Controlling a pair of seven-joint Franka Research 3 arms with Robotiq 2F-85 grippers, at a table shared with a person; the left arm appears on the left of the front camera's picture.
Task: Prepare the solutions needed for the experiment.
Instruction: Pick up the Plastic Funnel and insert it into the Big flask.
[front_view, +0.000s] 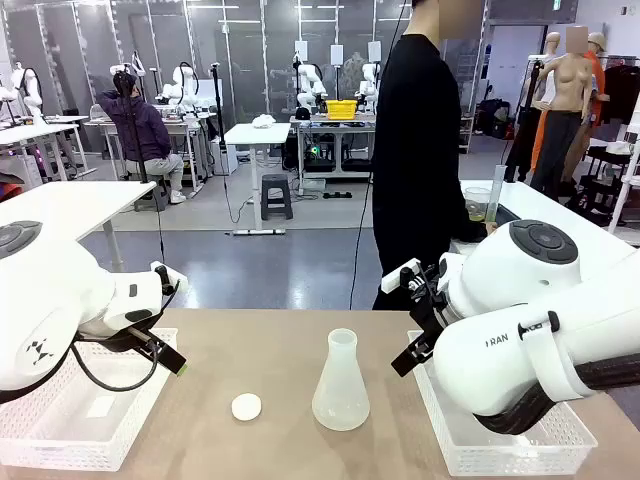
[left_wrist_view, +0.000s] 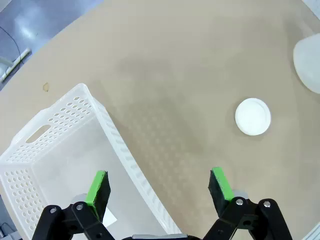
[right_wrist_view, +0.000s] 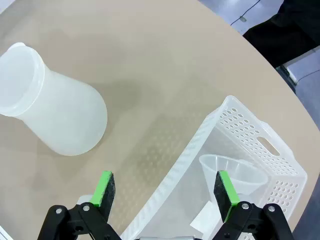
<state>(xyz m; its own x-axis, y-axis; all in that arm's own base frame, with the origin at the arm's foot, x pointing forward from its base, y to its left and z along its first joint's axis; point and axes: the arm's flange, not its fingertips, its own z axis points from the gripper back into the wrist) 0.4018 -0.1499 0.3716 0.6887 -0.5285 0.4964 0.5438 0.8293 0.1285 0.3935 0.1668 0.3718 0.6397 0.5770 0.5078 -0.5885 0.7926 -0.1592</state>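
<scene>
Front view: I see pale yellow-green solution (front_view: 478, 211) in a clear beaker (front_view: 478, 198) beside the person (front_view: 420, 150), beyond my table (front_view: 270, 350)
Left gripper (left_wrist_view: 160, 184): fingers wide, empty, over white perforated plastic basket (left_wrist_view: 60, 120) rim
Right gripper (right_wrist_view: 165, 187): fingers wide, empty

The disc (front_view: 246, 406) lies left of the flask (front_view: 341, 385), between the left basket (front_view: 120, 422) and the right basket (front_view: 520, 447).

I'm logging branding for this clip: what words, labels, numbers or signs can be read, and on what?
"FRAN": on the right arm, white casing; further letters hidden.
Black emblem on the left arm: no letters.
White sheets on far posts: too small to read.
Paper slip in the left basket: nothing legible.
</scene>
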